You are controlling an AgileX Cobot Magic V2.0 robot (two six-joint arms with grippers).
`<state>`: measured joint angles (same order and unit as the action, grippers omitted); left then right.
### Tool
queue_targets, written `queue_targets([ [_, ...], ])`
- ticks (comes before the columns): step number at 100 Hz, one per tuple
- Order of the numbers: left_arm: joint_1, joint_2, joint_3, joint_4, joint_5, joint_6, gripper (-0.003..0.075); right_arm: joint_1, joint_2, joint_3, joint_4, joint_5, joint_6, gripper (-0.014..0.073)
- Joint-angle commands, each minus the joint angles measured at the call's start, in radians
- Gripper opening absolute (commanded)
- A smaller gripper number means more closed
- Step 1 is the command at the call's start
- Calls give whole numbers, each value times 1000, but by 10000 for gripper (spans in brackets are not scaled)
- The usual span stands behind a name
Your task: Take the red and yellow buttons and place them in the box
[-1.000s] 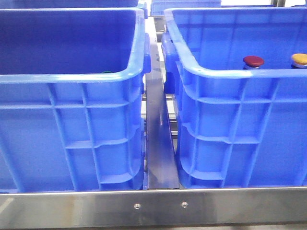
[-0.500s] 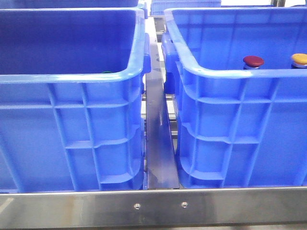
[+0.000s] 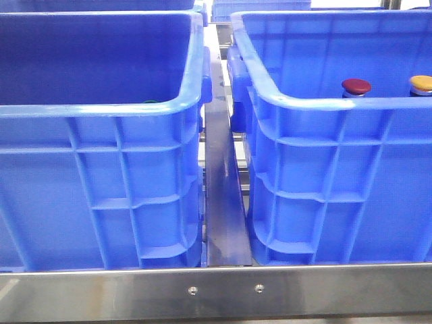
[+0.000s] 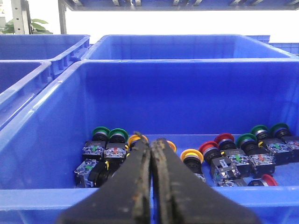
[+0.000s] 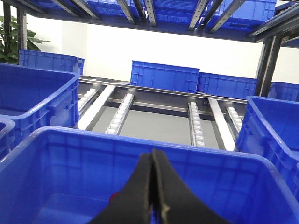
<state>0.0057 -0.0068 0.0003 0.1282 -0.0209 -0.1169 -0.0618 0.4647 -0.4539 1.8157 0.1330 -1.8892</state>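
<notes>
In the front view a dark red button [image 3: 356,86] and a yellow-orange button [image 3: 422,83] show just above the near rim of the right blue box [image 3: 317,101]. Neither gripper shows in that view. In the left wrist view my left gripper [image 4: 152,140] is shut and empty, held above the near rim of a blue box [image 4: 56,196] holding several red [image 4: 208,148], yellow [image 4: 192,155] and green-capped buttons [image 4: 118,134]. In the right wrist view my right gripper [image 5: 153,153] is shut and empty above another blue box [image 5: 196,158]; a small red spot [image 5: 112,198] shows beside its finger.
A second blue crate [image 3: 101,108] stands on the left, with a green speck [image 3: 150,102] at its rim. A steel rail [image 3: 223,202] runs between the crates and a steel bar [image 3: 216,291] crosses the front. More blue crates [image 5: 163,75] and roller tracks [image 5: 195,122] lie beyond.
</notes>
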Motion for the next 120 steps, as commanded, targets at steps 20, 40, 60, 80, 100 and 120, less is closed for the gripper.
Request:
queue_targets([
  [20,2,-26,47,-5,-83,0,-19,-3,4,-25,-468,87,474,-69],
  [40,2,-26,47,-5,-83,0,-19,2,-19,-25,-1098,48,1159,-69],
  [60,2,-26,47,-5,-83,0,-19,62,-55,-22,-1714,-43,1785,-69],
  [80,2,-26,47,-5,-83,0,-19,101,-113,56,-1898,-182,1973,-69],
  [100,2,-26,47,-5,-83,0,-19,101,-255,192,-1897,-261,1973,-69],
  [120,2,-26,47,-5,-83,0,-19,100,-437,327,-1882,-261,1973,-69],
])
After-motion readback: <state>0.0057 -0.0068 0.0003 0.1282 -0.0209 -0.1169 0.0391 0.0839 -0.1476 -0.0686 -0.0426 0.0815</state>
